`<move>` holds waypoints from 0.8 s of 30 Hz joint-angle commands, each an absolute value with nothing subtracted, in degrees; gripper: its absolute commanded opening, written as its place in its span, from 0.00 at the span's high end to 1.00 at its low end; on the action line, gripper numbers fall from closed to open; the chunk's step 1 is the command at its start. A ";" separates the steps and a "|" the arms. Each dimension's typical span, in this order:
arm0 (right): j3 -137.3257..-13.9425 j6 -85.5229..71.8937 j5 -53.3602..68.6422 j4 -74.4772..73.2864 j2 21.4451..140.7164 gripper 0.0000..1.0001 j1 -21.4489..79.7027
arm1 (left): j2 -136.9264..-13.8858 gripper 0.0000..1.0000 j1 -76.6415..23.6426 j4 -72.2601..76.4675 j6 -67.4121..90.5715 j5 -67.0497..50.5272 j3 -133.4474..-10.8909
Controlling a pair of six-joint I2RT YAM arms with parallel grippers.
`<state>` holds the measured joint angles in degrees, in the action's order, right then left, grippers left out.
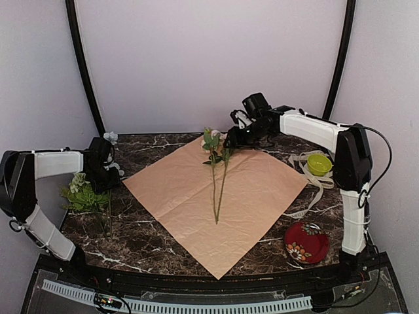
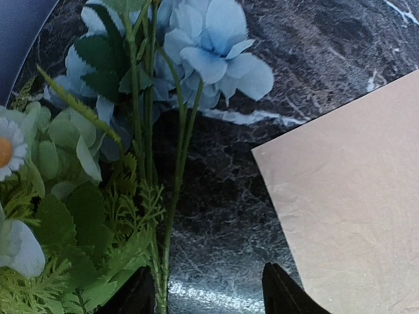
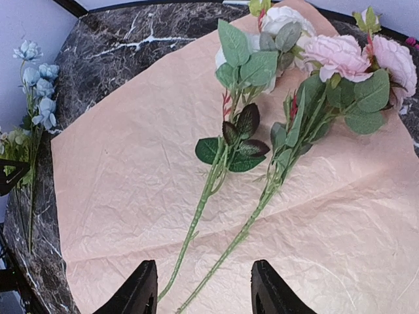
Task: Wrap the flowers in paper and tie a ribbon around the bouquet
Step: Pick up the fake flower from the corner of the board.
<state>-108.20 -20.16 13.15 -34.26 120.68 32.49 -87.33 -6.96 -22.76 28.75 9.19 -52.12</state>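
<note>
Paper (image 1: 183,196) lies diamond-wise mid-frame, bare table (image 1: 150,242) at its corners, two flowers (image 3: 249,65) across it. Right fingers (image 3: 141,291) gape empty above; left fingers (image 2: 136,299) stand apart astride the stems of the bunch (image 2: 209,59) at left, seemingly not gripping.

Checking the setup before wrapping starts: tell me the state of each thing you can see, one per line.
paper: spread flat, peach side up, unfolded.
pink and white flowers: lying on the paper, unwrapped.
blue flowers: lying beside the paper, not on it.
ribbon: loose loops, untied.
green bowl: upright.
red plate: lying flat.
left end effector: open over the blue flowers' stems.
right end effector: open, empty, above the paper.
</note>
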 commanded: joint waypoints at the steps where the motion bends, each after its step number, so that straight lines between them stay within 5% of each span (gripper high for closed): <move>1: -105.59 -18.10 12.57 -33.79 119.42 0.51 33.43 | -89.24 0.42 -5.81 -24.00 30.22 10.55 -49.69; 10: -105.16 -16.99 12.14 -34.78 119.02 0.51 33.81 | -93.84 0.50 -5.16 -20.88 30.44 6.99 -47.29; 17: -104.40 -16.44 11.29 -35.33 118.11 0.51 33.83 | -94.82 0.99 -4.92 -19.73 30.92 4.55 -47.15; 24: -103.71 -16.55 11.60 -35.03 116.86 0.51 34.08 | -89.38 1.00 -4.92 -22.11 29.22 5.05 -49.29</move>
